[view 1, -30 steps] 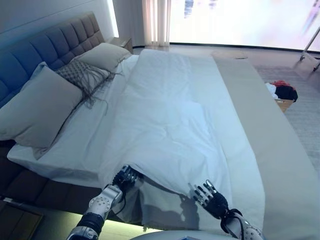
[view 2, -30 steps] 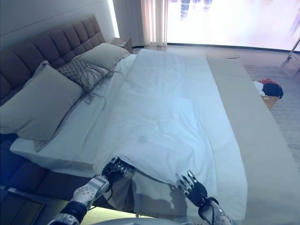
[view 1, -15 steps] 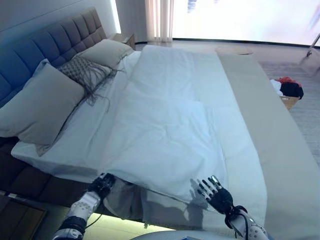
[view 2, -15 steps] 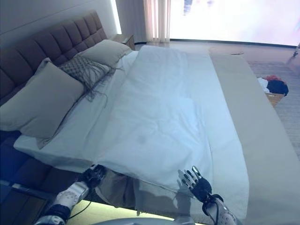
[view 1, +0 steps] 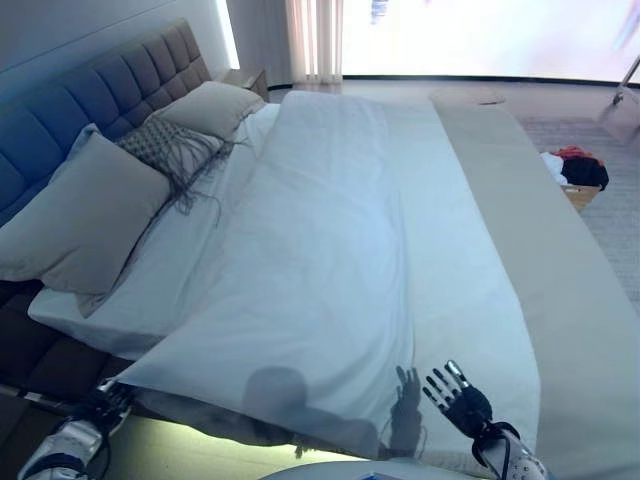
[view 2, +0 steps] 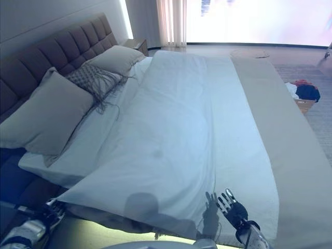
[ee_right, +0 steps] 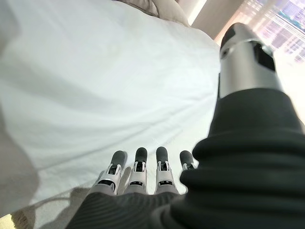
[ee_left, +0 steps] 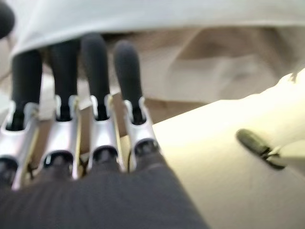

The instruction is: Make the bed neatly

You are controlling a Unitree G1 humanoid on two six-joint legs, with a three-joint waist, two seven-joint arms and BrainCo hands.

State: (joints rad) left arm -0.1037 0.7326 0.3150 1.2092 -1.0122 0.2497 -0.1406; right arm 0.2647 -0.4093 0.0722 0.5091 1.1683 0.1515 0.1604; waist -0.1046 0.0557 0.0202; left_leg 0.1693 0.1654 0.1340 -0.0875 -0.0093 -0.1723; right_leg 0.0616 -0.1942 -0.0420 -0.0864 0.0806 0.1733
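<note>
Bedroom in a home or hotel room — wide bed (view 1: pixel 560 300) with a tufted upholstered headboard (view 1: pixel 90 95), white duvet (view 1: pixel 330 250), grey pillows (view 1: pixel 75 215) and a fringed cushion (view 1: pixel 165 145). Nightstand (view 1: pixel 245 78) in the far corner, sheer curtains (view 1: pixel 315 40) at a bright full-width window, carpeted floor — a basket of clothes (view 1: pixel 572 178) beside the bed

Duvet (view 1: pixel 330 250) on bed (view 1: pixel 590 330); pillows (view 1: pixel 85 215) at its left by headboard (view 1: pixel 90 95); laundry basket (view 1: pixel 578 180) right of bed.

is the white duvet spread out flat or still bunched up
Mostly spread: the white duvet lies flat along the bed, its near corner drawn out toward the left hand.
</note>
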